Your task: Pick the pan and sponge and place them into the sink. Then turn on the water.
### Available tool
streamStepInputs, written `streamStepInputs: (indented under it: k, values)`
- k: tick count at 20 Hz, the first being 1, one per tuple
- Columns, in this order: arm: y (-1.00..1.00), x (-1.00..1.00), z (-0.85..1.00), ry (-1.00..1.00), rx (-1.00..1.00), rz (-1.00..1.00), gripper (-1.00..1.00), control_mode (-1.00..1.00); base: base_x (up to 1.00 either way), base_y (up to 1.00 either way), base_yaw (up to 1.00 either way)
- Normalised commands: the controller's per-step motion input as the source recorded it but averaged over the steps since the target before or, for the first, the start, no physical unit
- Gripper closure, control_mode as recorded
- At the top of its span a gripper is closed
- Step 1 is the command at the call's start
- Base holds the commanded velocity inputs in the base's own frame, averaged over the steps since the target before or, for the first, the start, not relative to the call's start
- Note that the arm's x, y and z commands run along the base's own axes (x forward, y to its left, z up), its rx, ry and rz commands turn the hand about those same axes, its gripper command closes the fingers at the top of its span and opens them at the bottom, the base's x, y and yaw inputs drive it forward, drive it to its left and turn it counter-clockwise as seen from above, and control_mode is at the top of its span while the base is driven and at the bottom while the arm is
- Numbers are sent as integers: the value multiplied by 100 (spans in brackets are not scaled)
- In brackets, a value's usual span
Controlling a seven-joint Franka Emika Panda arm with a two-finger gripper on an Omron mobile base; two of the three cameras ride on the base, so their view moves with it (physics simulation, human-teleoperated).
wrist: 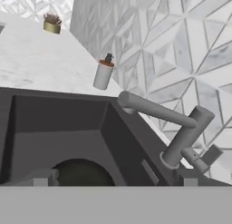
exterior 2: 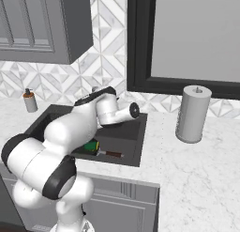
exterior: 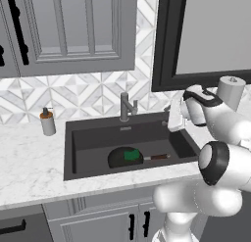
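Note:
The black sink holds the pan, whose reddish-brown handle points right. The green sponge lies on the pan, and in the right base view the sponge and the pan's handle show beside my arm. My gripper hovers over the sink's right end, level with the grey faucet and right of it, apart from it. In the hand view the gripper is open and empty, facing the faucet and its side lever. No water shows at the spout.
A soap dispenser stands on the counter left of the sink. A paper towel roll stands to the right, under a dark-framed window. Grey cabinets hang above the left side. A small pot sits far along the counter.

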Motion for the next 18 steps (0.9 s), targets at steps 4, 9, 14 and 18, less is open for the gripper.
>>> streamStepInputs:
  k: [4,9,14,18]
  values:
    - [19,25,0,0,6,-8,-100,-100,0,0,0]
    - [0,42,0,0,11,-6,-100,-100,0,0,0]
    - [-3,22,0,0,20,0,-100,-100,0,0,0]
    - [0,24,0,-1,24,0,-100,-100,0,0,0]
